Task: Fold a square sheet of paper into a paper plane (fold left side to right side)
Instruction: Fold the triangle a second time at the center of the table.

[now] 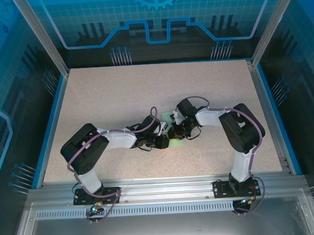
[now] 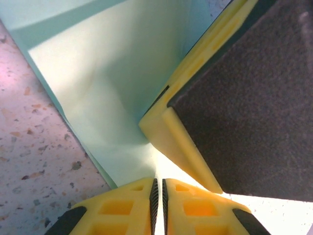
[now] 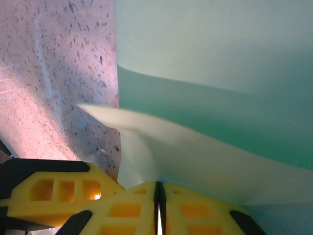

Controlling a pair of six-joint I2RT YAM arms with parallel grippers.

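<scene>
- Left wrist view has the square sheet of paper (image 2: 107, 88) right up against the lens. It's thin, pale mint green, and bowing up off the surface (image 2: 34, 147) rather than lying flat.
- The right wrist view shows the same sheet (image 3: 210, 49) with a loose flap curling over a darker band, so there's more than one layer there.
- From the top it's just a small green patch (image 1: 167, 117) near the middle of the surface (image 1: 118, 88), a bit toward the near edge.
- Handling, my guess: it weighs nothing, it's floppy, and it slides easily on that speckled top. It'll also keep any crease once it's squashed, and a hard tug between two pinches could wrinkle or tear it.
- Where to grab, I reckon: right at an edge or corner with a shallow pinch. That leaves the rest free to swing over for the left-to-right fold.
- Left jaws: closed to a hairline slit with the paper's edge running into it, so they look pinched on the sheet.
- Right jaws: pressed together too, with the sheet coming straight out of the seam, so they're gripping it as well.
- The left arm (image 1: 116, 139) and right arm (image 1: 215, 117) meet over the middle of the surface. The right one's yellow finger (image 2: 181, 142) shows up close in the left wrist view.
</scene>
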